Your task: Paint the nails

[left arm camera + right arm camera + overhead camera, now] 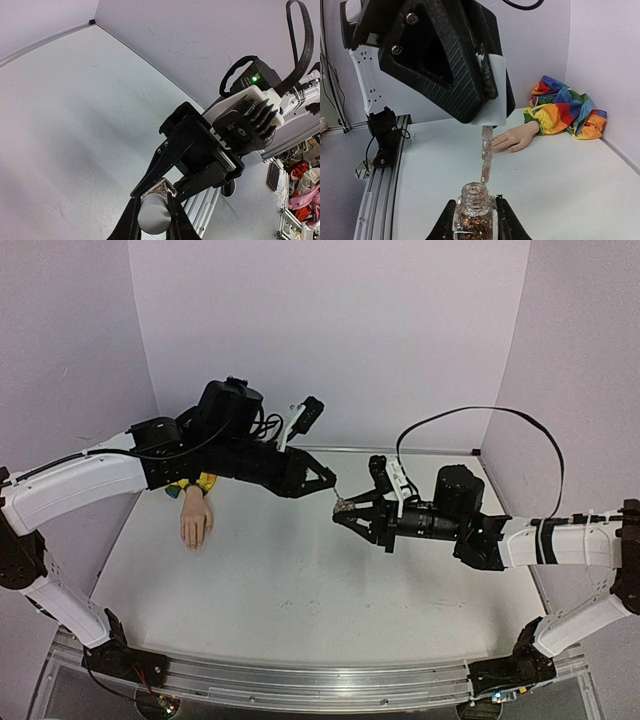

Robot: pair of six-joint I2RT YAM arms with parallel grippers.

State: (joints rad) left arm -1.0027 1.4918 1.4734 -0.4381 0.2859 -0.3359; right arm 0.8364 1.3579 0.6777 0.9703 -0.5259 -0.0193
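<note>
- Centrally, right gripper (344, 510) grasps a glitter bottle (474, 212).
- Left gripper (327, 482) clenches a white cap (153, 216), brush (486, 150) hanging above the bottle's mouth.
- Nails (192, 542) sit on the mannequin hand (196, 520), left on the worktop (300, 590).

White table (300, 580): matte, faint scuffs. On it, mannequin hand (196, 523) lying flat, probably palm down, fingers toward near edge. Its nails too small to make out. Rainbow sleeve (565, 112) bunched on surface behind hand's wrist, joined to it, resting against side wall (605, 65). Metal rail (300, 680) along table edge, on hand's fingertip side, well apart from it.
</note>
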